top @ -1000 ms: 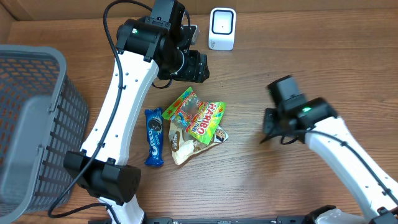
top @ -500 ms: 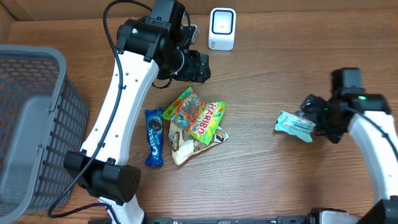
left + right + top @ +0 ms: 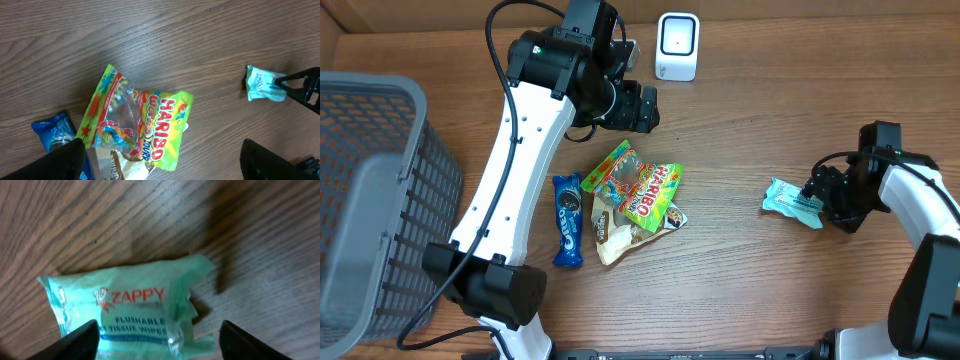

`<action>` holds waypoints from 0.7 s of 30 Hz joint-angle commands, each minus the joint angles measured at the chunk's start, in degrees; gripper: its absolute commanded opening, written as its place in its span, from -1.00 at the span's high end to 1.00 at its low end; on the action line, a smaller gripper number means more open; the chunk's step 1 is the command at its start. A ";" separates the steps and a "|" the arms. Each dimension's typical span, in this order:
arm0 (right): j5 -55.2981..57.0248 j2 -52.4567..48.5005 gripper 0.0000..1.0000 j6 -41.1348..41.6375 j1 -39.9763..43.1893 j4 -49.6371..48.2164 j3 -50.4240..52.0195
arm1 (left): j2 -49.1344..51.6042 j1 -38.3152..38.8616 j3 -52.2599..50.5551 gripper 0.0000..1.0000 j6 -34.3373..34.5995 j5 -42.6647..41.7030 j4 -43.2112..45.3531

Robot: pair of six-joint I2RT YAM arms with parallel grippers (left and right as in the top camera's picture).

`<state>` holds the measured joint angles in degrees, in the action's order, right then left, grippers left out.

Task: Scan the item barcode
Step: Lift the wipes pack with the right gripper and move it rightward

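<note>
Black right gripper [image 3: 159, 327] fingers apart, straddling teal plastic Zappy wipes pack [image 3: 125, 302], which lies flat on wooden table [image 3: 740, 290], right side. Left gripper [image 3: 162, 145] apart too, over yellow-green Haribo bag [image 3: 162, 122]. White box-shaped scanner [image 3: 677, 45] far centre.

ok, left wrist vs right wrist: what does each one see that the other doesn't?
Left wrist only: the Haribo bag, the blue Oreo pack, and the right gripper seen from outside, its fingers at one end of the wipes pack.
Right wrist only: the pack's print, ZAPPY flushable tissue wipes, close up between that gripper's own spread fingers.
Both: the teal wipes pack lying flat on the wooden table.
</note>
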<state>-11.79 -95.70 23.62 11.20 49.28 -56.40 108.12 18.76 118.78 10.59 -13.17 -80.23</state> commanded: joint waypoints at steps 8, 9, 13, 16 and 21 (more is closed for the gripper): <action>-0.31 -3.76 -0.12 -1.36 -2.27 -3.02 1.73 | 0.35 0.44 0.20 -0.78 0.15 0.72 0.63; -0.31 -3.76 -0.05 -1.40 -2.49 -3.43 1.73 | 0.35 0.44 0.20 -0.77 0.17 0.72 0.76; -0.31 -3.76 0.38 -2.51 -3.23 -5.22 1.75 | 0.35 0.44 0.20 -0.77 0.17 0.70 0.85; -0.31 -3.82 0.61 -3.34 -3.98 -6.73 1.77 | 0.35 0.44 0.20 -0.74 0.20 0.70 0.83; -0.31 -3.98 0.92 -4.42 -5.51 -8.13 1.84 | 0.35 0.44 0.20 -0.70 0.20 0.70 0.81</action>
<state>-13.63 -97.97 20.60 7.38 41.39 -56.03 108.12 18.76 118.78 10.59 -12.99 -79.64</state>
